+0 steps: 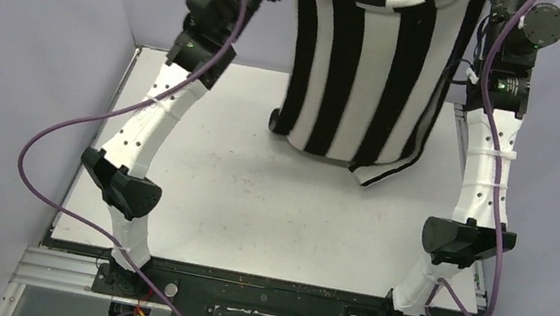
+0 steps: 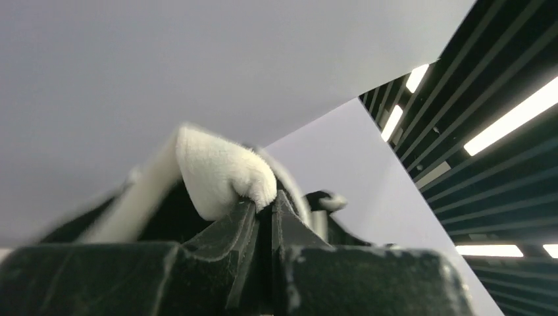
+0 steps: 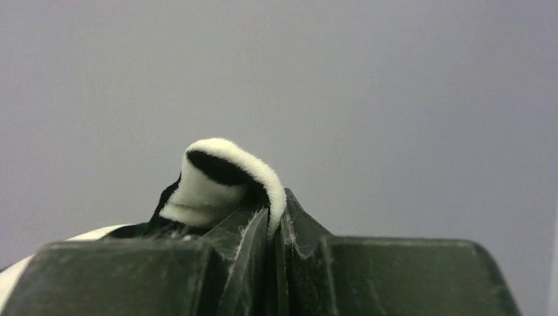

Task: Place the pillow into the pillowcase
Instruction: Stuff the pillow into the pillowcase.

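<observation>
Left gripper [image 2: 263, 205], up at about eleven o'clock over the table [image 1: 192, 195], has its jaws pressed together on a small fold of the pillowcase [image 1: 360, 77]. Only a nub of white fleece pokes out above the tips. The right gripper [image 3: 276, 209], at about one o'clock, pinches a curl of black-and-white hem the same way. Between them the striped case hangs full and rounded at twelve o'clock, its lower end down near the tabletop.

I can't pick out the pillow itself, but the bulge suggests it sits inside. Both holds look thin, so I'd guess the weight could drag the fabric out of one pinch, and the bundle would swing and drop. A loose flap trails at the case's five o'clock corner. If that end is the open one, a shake could let the pillow slide back out.
</observation>
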### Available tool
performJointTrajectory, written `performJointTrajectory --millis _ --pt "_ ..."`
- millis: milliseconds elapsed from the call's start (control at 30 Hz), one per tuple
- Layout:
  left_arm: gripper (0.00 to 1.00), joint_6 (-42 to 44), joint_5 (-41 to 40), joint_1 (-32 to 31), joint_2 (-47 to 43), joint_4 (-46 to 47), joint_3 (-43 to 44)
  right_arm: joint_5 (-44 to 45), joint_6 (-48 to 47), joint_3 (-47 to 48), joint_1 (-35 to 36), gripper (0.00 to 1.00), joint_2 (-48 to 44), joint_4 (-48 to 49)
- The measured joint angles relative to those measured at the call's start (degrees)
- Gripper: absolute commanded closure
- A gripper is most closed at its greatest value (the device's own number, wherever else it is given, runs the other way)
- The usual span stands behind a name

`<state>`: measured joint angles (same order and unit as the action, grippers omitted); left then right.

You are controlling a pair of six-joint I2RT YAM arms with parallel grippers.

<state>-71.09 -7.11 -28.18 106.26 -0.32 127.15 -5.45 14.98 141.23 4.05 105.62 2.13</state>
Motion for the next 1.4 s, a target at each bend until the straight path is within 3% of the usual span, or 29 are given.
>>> performJointTrajectory --millis 100,200,300,400,467,500,567,633,733,800,833,900,967,1033,1100,1233,1300,1400 --pt "1.0 0.0 4.0 3.2 4.0 -5.5 15.1 -0.4 2.4 -13.7 -2.1 1.0 -3.8 2.0" --pt "1.0 -3.8 5.9 9.9 13.8 -7.1 31.3 -2.0 1.8 -34.8 5.5 1.0 -15.3 7.1" --pt "1.0 -6.0 6.2 16.0 14.9 -7.3 29.4 -4.0 -0.3 -44.4 18.0 1.0 -24.4 10.4" --pt "1.0 -2.4 2.9 12.5 4.4 -2.9 8.0 -6.7 -1.6 -38.2 20.3 1.0 -25.7 7.1" --pt "1.0 2.8 -2.9 3.5 -2.9 0.9 -4.2 -9.1 -0.6 -24.7 17.5 1.0 -18.9 2.3" --pt "1.0 4.7 -4.5 -0.4 -4.6 2.1 -6.2 -9.3 0.1 -18.8 15.4 1.0 -15.3 1.6" --pt "1.0 8.9 -6.8 -8.5 -7.0 4.9 -6.7 -8.0 1.5 -7.1 8.7 1.0 -7.4 1.9" --pt "1.0 11.0 -6.6 -10.3 -7.6 5.1 -3.2 -5.1 2.5 -3.0 2.9 1.0 -3.9 4.5" --pt "1.0 12.1 -4.2 -4.4 -0.4 -1.1 17.2 -3.2 3.5 -6.1 -1.8 1.0 -5.2 4.4" --pt "1.0 9.2 -2.0 1.8 5.5 -1.5 29.7 -2.8 3.5 -14.3 0.3 1.0 -9.9 6.8" --pt "1.0 7.8 -1.6 4.8 6.7 -1.4 31.9 -2.8 2.8 -19.3 3.3 1.0 -13.1 8.0" --pt "1.0 4.6 -1.2 12.4 6.8 -0.9 30.5 -3.4 1.1 -27.5 10.8 1.0 -18.6 9.2" --pt "1.0 2.6 -1.6 17.9 2.6 0.8 19.9 -4.5 -0.9 -33.6 19.2 1.0 -22.9 10.1" --pt "1.0 2.9 -2.3 18.7 -1.8 0.7 10.2 -4.4 -2.7 -33.5 22.3 1.0 -23.8 10.3" --pt "1.0 5.4 -3.2 14.4 -5.2 0.5 3.8 -4.7 -3.1 -28.9 21.0 1.0 -21.9 6.7" --pt "1.0 12.2 -5.5 -2.3 -10.8 2.0 -5.2 -5.2 -2.2 -10.7 12.9 1.0 -11.1 2.8" --pt "1.0 13.4 -4.2 -6.3 -10.8 2.6 -4.6 -2.5 -2.6 -7.7 8.5 1.0 -8.5 3.0" --pt "1.0 16.3 -2.6 -5.4 -7.5 -3.3 4.1 -0.6 -2.5 -12.0 6.1 1.0 -10.1 3.3"
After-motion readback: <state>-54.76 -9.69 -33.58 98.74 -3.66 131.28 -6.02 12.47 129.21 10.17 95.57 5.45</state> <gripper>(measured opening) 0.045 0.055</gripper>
